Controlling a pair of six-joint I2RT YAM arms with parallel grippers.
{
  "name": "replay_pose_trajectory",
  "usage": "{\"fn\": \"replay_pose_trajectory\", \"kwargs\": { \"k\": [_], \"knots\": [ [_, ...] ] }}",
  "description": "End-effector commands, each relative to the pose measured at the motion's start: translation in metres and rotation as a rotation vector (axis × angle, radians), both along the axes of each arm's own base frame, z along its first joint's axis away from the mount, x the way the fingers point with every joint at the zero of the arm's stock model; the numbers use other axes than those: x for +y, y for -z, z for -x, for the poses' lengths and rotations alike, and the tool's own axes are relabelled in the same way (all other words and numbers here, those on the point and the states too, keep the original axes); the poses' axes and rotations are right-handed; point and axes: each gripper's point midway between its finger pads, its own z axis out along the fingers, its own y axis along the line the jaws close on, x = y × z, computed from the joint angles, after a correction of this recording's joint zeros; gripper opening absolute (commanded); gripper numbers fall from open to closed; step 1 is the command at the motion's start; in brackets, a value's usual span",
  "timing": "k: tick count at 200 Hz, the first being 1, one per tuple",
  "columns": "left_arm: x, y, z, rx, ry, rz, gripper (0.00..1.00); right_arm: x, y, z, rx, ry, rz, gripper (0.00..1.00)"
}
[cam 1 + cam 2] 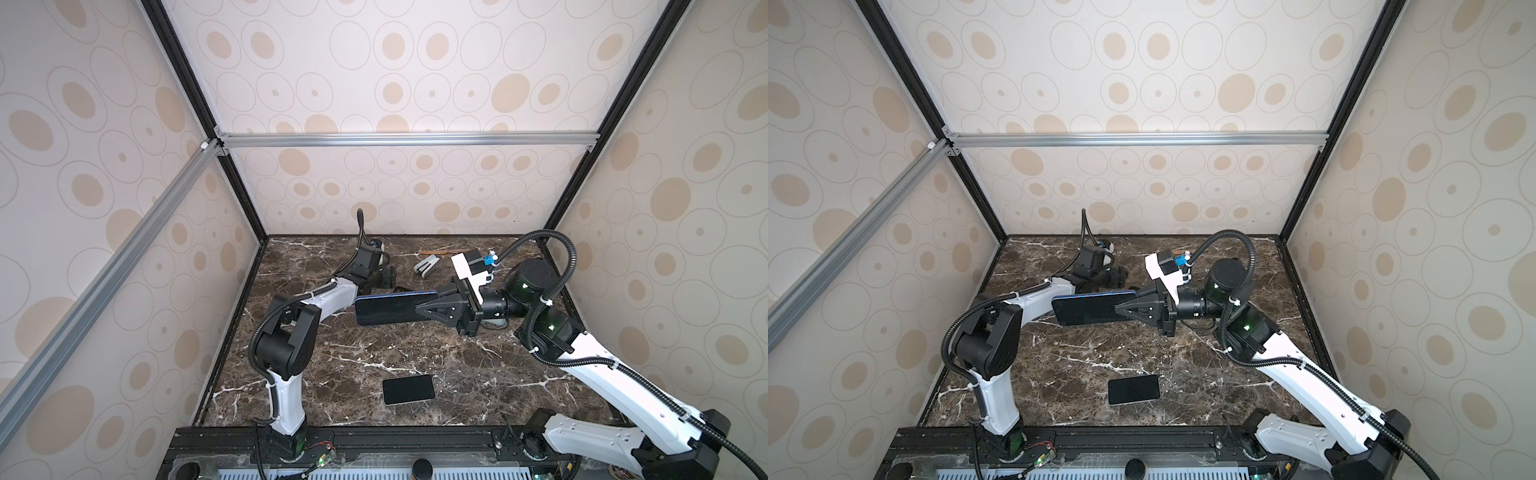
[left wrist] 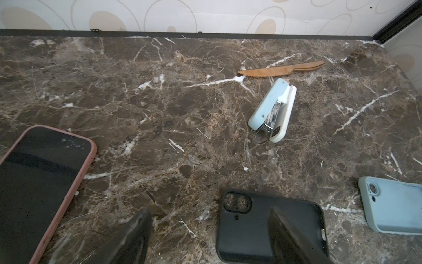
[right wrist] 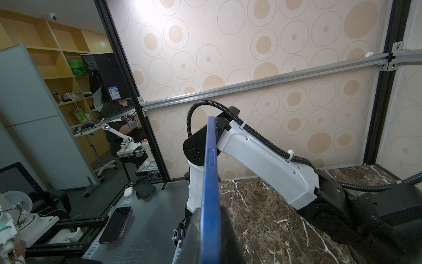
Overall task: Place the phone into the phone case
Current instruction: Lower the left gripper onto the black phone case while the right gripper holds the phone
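My right gripper (image 1: 419, 309) (image 1: 1119, 309) (image 3: 210, 210) is shut on one end of a blue-edged phone (image 1: 386, 307) (image 1: 1084, 309) (image 3: 211, 160) and holds it in the air over the middle of the table, its dark screen facing the front. At the far back left, my left gripper (image 1: 382, 276) (image 2: 209, 212) is open and low over the marble. A black phone case (image 2: 251, 228) lies open side up there. One finger (image 2: 287, 233) is over the case and the other (image 2: 134, 233) is beside it above bare table.
A light blue case (image 2: 392, 205) and a pink-cased phone (image 2: 41, 182) lie on either side of the black case. A pale blue stapler (image 2: 271, 112) (image 1: 427, 265) and a wooden knife (image 2: 280, 69) lie near the back wall. Another dark phone (image 1: 408, 389) (image 1: 1133, 389) rests at the front.
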Motion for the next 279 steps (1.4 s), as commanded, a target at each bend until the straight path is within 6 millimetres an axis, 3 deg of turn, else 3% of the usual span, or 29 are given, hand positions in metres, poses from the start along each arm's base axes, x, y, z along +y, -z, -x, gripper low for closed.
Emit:
{"fn": "replay_pose_trajectory", "kwargs": {
  "k": [1, 62, 126, 168, 178, 210, 245, 279],
  "knots": [
    [-0.009, -0.003, -0.004, 0.000, 0.044, -0.047, 0.74, -0.008, -0.029, 0.005, -0.061, 0.015, -0.069, 0.00],
    [-0.010, 0.044, 0.006, 0.113, 0.084, -0.188, 0.67, -0.010, -0.023, 0.004, -0.062, 0.035, -0.054, 0.00],
    [-0.019, 0.086, 0.016, 0.214, 0.144, -0.256, 0.50, -0.009, -0.017, 0.003, -0.063, 0.048, -0.037, 0.00],
    [-0.021, 0.091, 0.015, 0.231, 0.146, -0.292, 0.30, -0.011, -0.017, 0.002, -0.067, 0.063, -0.038, 0.00],
    [-0.020, 0.090, 0.016, 0.230, 0.149, -0.303, 0.21, -0.012, -0.017, 0.002, -0.068, 0.070, -0.035, 0.00],
    [-0.013, 0.084, 0.026, 0.221, 0.143, -0.352, 0.12, -0.015, -0.012, -0.001, -0.066, 0.110, -0.018, 0.00],
    [-0.002, 0.082, 0.048, 0.227, 0.135, -0.392, 0.05, -0.018, -0.009, -0.005, -0.074, 0.154, -0.006, 0.00],
    [0.016, 0.088, 0.088, 0.279, 0.104, -0.366, 0.05, -0.026, -0.005, -0.023, -0.057, 0.289, 0.013, 0.00]
  ]
}}
